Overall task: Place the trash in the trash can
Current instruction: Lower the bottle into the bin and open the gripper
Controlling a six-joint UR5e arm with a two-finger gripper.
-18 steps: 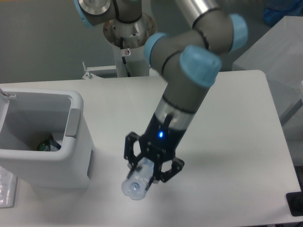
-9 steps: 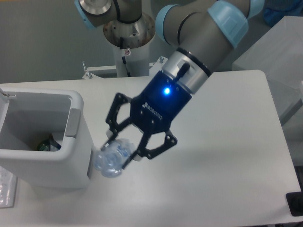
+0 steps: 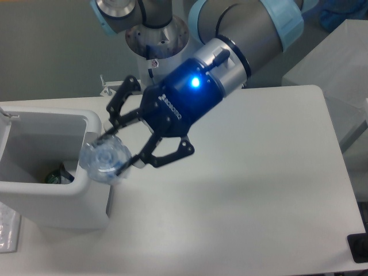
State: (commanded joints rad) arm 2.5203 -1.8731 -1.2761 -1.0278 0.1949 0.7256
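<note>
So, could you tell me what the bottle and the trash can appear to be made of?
Bottle: thin clear plastic, glossy; it is see-through, dented, catching highlights. Trash can: likely moulded white plastic, smooth satin; rounded corners and thick rim suggest it.

Views: we have one fixed camera, so no second view shares anything with it.
Position: we look from above the near edge of the tabletop (image 3: 276, 190), angled steeply down.
Facing: we face 12 o'clock, toward the arm's base (image 3: 155, 40) at the far edge and the grey wall behind it.
Distance: close; the arm fills the upper middle and runs off the top.
Coverage: the tabletop's right edge shows at 3 o'clock; the trash can (image 3: 69, 190) at 9 o'clock is cut by the left border.
Centre: the gripper (image 3: 118, 150) sits left of centre.
</note>
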